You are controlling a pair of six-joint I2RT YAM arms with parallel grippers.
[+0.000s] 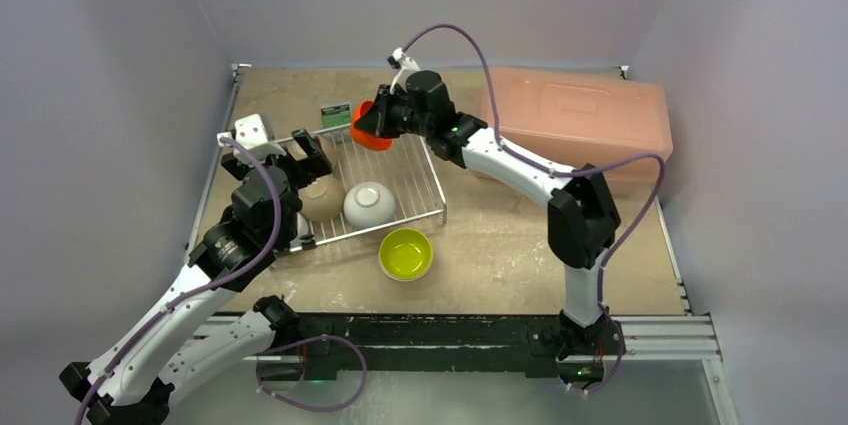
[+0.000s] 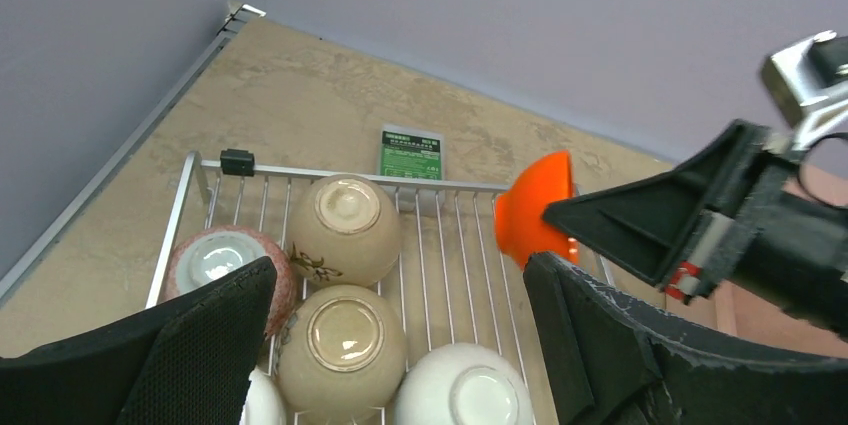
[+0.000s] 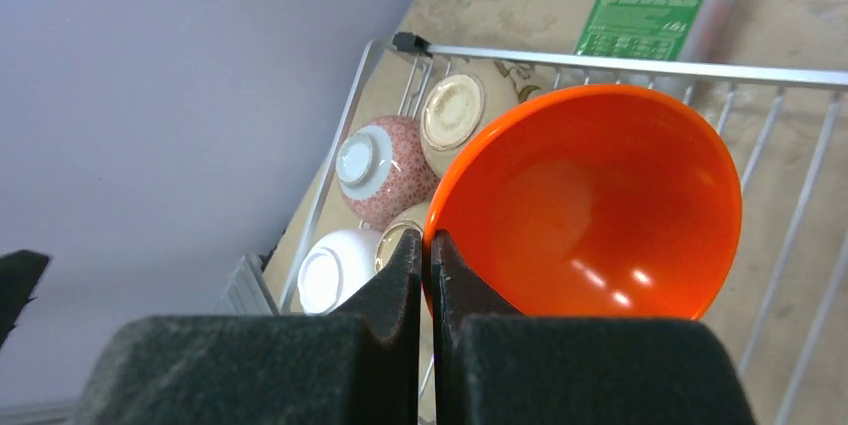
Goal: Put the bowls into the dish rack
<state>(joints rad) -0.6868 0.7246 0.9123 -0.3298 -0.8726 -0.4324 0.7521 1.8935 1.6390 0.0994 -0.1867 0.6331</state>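
My right gripper (image 1: 372, 120) (image 3: 428, 245) is shut on the rim of an orange bowl (image 1: 366, 132) (image 3: 590, 205). It holds the bowl tilted above the far edge of the silver wire dish rack (image 1: 415, 170) (image 3: 600, 67). Several bowls lie upside down in the rack's left part: two beige (image 2: 343, 227) (image 2: 342, 345), a white one (image 2: 462, 390) (image 1: 369, 204) and a pink speckled one (image 2: 215, 260). My left gripper (image 1: 305, 155) (image 2: 400, 270) hangs open and empty over these. A lime-green bowl (image 1: 405, 253) sits upright on the table in front of the rack.
A pink translucent box (image 1: 575, 120) stands at the back right. A small green-labelled white box (image 1: 336, 115) (image 2: 411, 153) lies just behind the rack. Purple walls close in the left, back and right of the table.
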